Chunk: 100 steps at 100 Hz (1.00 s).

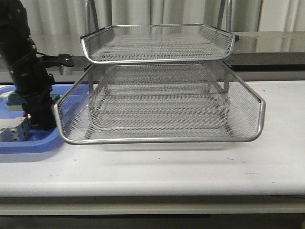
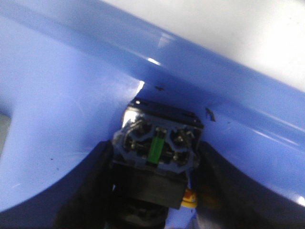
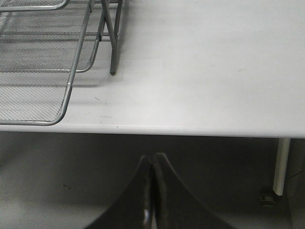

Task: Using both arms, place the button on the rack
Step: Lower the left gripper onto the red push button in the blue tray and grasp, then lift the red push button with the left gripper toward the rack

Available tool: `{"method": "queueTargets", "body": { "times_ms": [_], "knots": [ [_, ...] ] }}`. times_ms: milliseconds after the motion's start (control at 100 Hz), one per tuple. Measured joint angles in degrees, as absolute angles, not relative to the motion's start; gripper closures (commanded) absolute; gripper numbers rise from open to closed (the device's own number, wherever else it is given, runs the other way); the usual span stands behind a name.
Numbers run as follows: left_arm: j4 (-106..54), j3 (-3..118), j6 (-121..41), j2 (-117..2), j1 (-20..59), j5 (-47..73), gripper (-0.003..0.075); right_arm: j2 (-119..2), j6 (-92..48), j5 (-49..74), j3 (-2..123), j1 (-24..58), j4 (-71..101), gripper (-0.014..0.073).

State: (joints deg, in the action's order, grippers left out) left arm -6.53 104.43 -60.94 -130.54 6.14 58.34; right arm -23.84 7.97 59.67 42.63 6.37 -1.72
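Over the blue tray (image 2: 71,95), left claw (image 2: 155,186) is closing around the button (image 2: 157,143); right claw (image 3: 152,191) is pressed together.

I see the rack (image 1: 159,100) mid-tabletop (image 1: 190,167), its trays stacked. A tray (image 1: 28,143) lies left of it, at the tabletop's left edge. My left arm (image 1: 28,76) reaches down into that tray, the button (image 2: 157,148) inside, between the left hand's (image 2: 152,200) fingers (image 2: 86,191).

Front: faces forward over the tabletop (image 1: 190,167), rack (image 1: 159,102) central.
Left wrist: very near, inside the blue tray (image 2: 62,95).
Right wrist: off the tabletop's edge, sharing the rack's corner with the front view.
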Motion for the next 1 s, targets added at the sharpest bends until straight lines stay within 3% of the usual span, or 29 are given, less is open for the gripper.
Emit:
{"method": "queueTargets", "body": {
  "times_ms": [180, 660, 1000],
  "knots": [
    [-6.4, 104.4, -61.0, -130.5, 6.1, 58.3, 0.0741, -23.8, 8.0, 59.7, 42.6, 6.4, -1.7, 0.0664],
    [-6.3, 113.7, -61.1, -128.8, 5.9, 69.3, 0.0740, -23.8, 8.0, 59.7, 42.6, 6.4, -1.7, 0.0664],
    [-6.7, 115.7, -56.2, -122.0, 5.7, 70.5, 0.0740, -23.8, 8.0, 59.7, 42.6, 6.4, -1.7, 0.0664]
  ]
}}
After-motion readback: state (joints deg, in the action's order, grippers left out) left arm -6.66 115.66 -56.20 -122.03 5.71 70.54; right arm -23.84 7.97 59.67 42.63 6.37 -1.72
